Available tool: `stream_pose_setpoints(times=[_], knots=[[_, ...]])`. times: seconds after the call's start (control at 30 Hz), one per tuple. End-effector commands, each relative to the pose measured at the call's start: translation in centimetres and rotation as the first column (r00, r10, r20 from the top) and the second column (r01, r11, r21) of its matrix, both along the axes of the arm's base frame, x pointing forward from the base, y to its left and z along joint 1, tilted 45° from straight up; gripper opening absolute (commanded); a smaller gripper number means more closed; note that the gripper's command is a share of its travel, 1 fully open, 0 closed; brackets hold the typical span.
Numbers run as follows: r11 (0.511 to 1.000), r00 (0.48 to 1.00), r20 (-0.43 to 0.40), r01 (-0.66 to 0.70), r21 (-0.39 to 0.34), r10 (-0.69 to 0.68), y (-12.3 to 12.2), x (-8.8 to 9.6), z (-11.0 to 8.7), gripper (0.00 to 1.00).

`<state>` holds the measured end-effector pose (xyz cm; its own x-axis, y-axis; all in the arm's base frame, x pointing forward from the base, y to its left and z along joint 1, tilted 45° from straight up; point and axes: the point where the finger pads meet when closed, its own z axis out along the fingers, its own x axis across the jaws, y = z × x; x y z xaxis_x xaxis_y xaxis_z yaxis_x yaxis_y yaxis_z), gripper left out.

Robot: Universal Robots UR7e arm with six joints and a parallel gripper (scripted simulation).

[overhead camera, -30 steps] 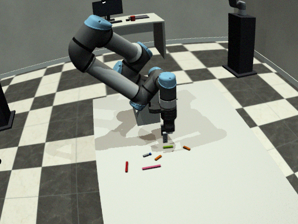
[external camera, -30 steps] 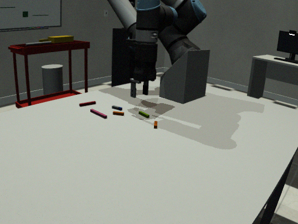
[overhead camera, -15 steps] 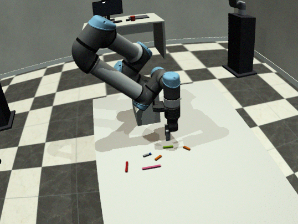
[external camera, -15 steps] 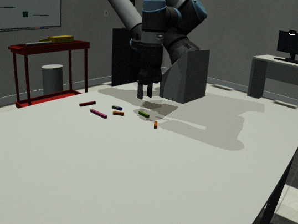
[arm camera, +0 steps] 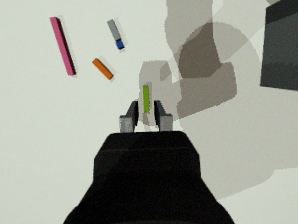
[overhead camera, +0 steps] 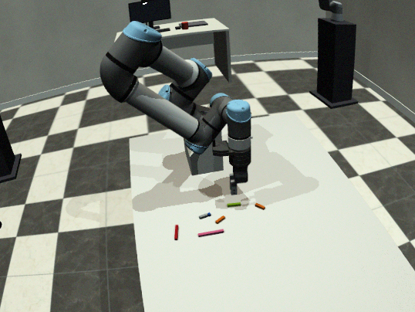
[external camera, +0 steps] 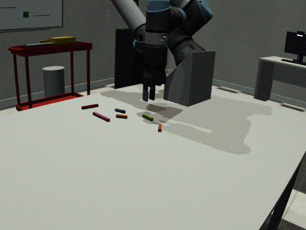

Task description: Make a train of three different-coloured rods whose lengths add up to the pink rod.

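Lime rod (arm camera: 146, 98) is lying flat on the table (external camera: 114, 171), lined up between the gripper (arm camera: 146, 121) fingers, which are hovering above it, half parted and gripping nothing. Risk, I'd say: descending slightly off-centre, one fingertip is landing on the rod and knocking it askew.

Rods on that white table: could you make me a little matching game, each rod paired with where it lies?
Things:
1. lime rod
2. red rod
3. grey rod
4. pink rod

Places, top view:
A. farthest left, apart from the others
B. touching a small blue rod at one end
C. under the gripper, in its shadow
D. nearest the bottom edge of the picture, just below an orange rod

Pairs: 1-C, 2-A, 3-B, 4-D
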<state>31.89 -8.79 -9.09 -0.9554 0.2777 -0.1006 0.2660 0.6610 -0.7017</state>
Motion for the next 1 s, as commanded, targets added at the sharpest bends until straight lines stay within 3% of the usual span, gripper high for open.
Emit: stream_pose_setpoints(times=[0.0,0.97], knots=[[1.000,1.000,0.001,0.000,0.000,0.000,0.02,0.03,0.02,0.54],[1.000,1.000,0.001,0.000,0.000,0.000,-0.56,-0.07,-0.57,0.54]])
